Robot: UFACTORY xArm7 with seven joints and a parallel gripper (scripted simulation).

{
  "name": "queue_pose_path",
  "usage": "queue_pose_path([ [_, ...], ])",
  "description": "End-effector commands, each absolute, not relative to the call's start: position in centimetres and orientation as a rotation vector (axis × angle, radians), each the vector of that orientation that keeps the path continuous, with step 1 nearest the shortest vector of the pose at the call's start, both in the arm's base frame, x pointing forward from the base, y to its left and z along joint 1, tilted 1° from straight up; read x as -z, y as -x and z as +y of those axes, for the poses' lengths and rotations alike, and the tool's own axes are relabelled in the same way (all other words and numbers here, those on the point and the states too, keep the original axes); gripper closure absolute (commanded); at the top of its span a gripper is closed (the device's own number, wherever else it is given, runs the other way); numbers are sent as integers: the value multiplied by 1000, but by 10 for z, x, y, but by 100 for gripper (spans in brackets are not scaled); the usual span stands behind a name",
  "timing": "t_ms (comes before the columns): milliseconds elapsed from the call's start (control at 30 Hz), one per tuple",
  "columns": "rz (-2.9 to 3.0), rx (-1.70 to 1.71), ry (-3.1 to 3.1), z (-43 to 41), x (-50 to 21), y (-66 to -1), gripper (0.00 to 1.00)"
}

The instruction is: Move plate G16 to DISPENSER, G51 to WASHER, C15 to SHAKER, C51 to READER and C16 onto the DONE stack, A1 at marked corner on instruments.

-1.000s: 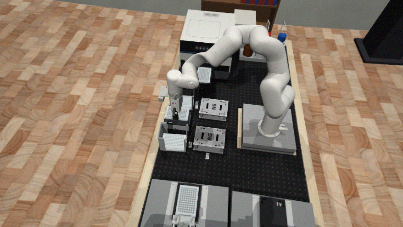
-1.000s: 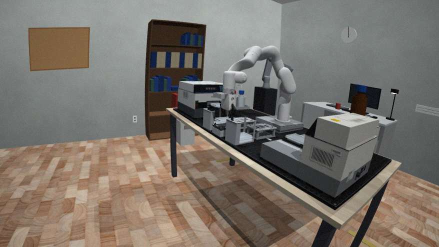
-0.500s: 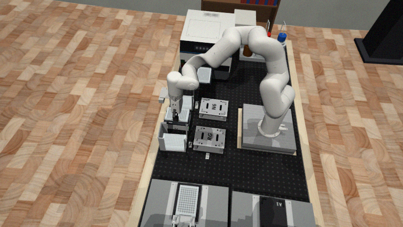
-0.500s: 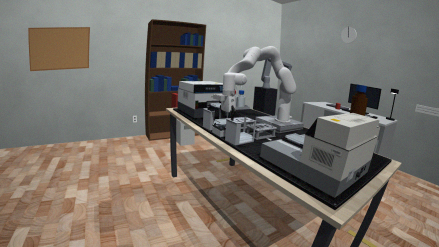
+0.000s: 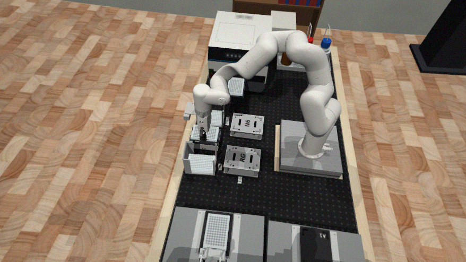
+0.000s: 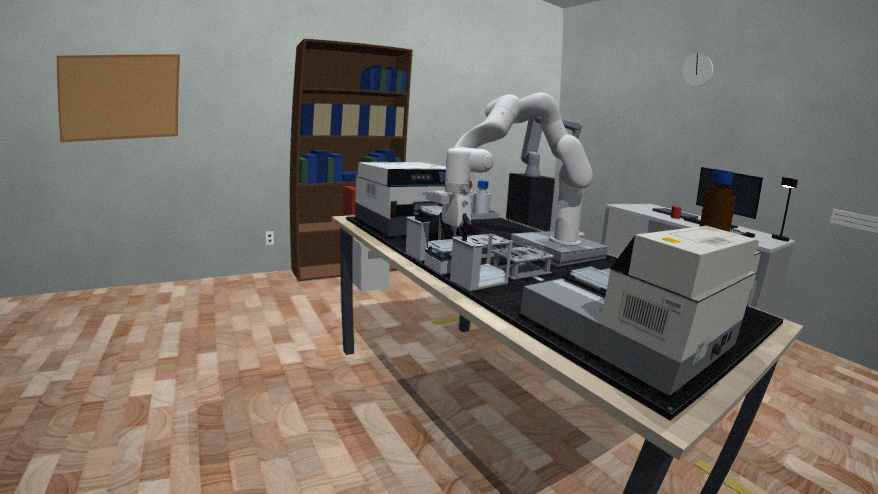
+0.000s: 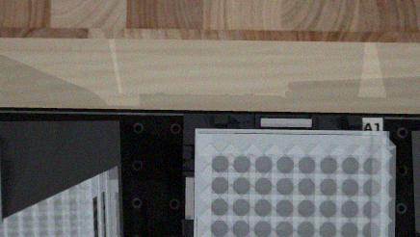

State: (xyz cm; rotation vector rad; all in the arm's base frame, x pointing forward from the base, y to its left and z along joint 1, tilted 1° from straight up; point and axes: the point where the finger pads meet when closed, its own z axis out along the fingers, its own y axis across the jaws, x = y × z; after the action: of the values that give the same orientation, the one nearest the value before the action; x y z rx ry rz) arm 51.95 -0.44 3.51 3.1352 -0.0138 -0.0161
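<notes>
My gripper [image 5: 202, 136] [image 6: 464, 233] is shut on a white well plate [image 5: 212, 133] [image 7: 294, 183]; I cannot read the plate's label. I hold it flat, across its width, right over the station between the two stack racks at the deck's left edge. In the wrist view one plate corner lies by the station's A1 mark [image 7: 372, 126]; the fingers are out of that view. The near rack [image 5: 186, 159] [image 7: 58, 159] holds a plate [image 5: 201, 164]. Another plate [image 5: 235, 86] sits on the white instrument's tray at the back. A third [image 5: 216, 231] sits on the front left instrument. The front right instrument's black tray [image 5: 315, 244] is bare.
Nests N6 [image 5: 247, 123] and RG [image 5: 242, 158] stand bare to the right of the racks. The far rack [image 5: 217, 118] is just behind my gripper. The arm's base [image 5: 309, 148] is on the right. The table's wooden edge [image 7: 207, 72] is close by.
</notes>
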Motion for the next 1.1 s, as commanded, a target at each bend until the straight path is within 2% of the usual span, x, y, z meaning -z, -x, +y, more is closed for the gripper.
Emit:
queue_pose_path([
  [0,-14,8,-3135,-4,-37,-521,100],
  [1067,-14,8,-3135,-4,-35,-521,100],
])
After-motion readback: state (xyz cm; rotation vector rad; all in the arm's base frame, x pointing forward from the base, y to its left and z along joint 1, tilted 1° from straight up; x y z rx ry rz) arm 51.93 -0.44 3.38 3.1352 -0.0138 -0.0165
